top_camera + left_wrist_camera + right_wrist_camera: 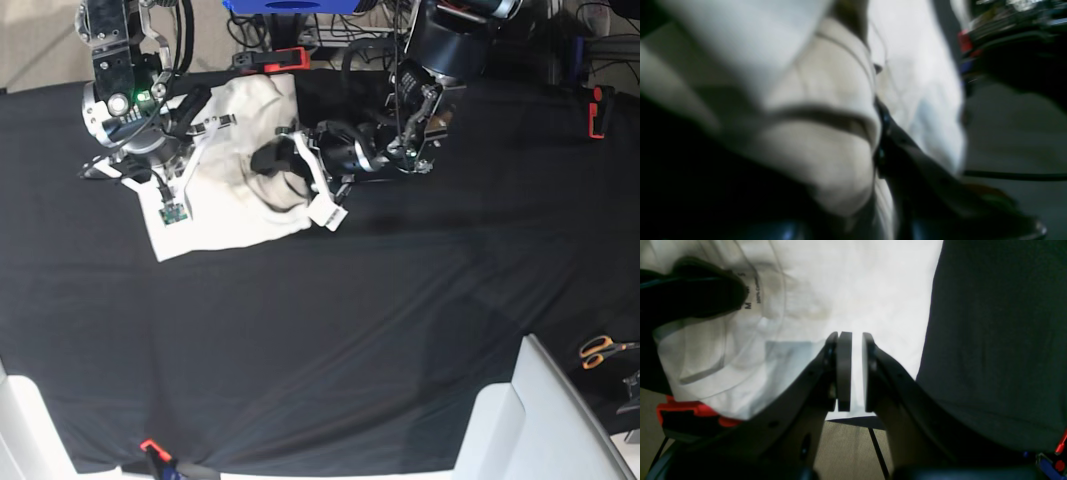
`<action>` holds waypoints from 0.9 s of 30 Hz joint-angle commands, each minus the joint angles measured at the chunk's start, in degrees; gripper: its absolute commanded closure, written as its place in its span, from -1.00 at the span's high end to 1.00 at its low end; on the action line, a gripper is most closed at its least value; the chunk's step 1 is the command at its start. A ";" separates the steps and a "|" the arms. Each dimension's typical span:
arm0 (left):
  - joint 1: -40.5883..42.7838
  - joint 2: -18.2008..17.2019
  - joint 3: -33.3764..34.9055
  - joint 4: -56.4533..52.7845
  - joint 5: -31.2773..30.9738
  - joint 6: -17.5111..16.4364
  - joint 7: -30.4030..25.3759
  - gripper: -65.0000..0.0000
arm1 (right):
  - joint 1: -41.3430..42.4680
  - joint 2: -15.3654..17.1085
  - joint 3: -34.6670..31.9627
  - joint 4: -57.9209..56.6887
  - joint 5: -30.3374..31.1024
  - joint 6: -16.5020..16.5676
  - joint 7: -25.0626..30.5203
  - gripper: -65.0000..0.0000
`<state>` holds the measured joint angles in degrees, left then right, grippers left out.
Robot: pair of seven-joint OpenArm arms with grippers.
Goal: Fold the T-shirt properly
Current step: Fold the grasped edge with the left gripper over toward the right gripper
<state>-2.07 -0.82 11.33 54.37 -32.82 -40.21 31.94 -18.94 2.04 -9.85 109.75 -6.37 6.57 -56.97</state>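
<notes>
The cream T-shirt (230, 200) lies bunched at the far left of the black table cloth (400, 300). My left gripper (272, 160) reaches in from the right onto the shirt's neck area. In the blurred left wrist view, cream fabric (826, 150) is gathered against its dark fingers (888, 143), so the left gripper (878, 110) is shut on the cloth. The right wrist view shows the same gripper (700, 293) by the printed neck label. My right gripper (856, 370) sits at the shirt's (840, 290) edge, its pads almost together with nothing between them; in the base view the right gripper (172, 205) lies at the shirt's left edge.
Red clamps (275, 60) (598, 110) hold the cloth at the far table edge. Orange-handled scissors (600, 350) lie at the right edge. White bins (540, 420) stand at the front right. Cables and a blue box (290, 5) sit behind the table.
</notes>
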 commanded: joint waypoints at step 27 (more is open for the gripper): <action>-26.81 -16.37 39.00 11.87 3.68 24.43 15.22 -1.00 | 0.26 -0.15 0.13 0.44 -0.18 -0.02 0.66 -0.83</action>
<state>-27.70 -17.34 50.83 65.41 -28.34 -16.21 47.86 -18.92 1.89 -9.74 109.38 -6.37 6.59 -57.01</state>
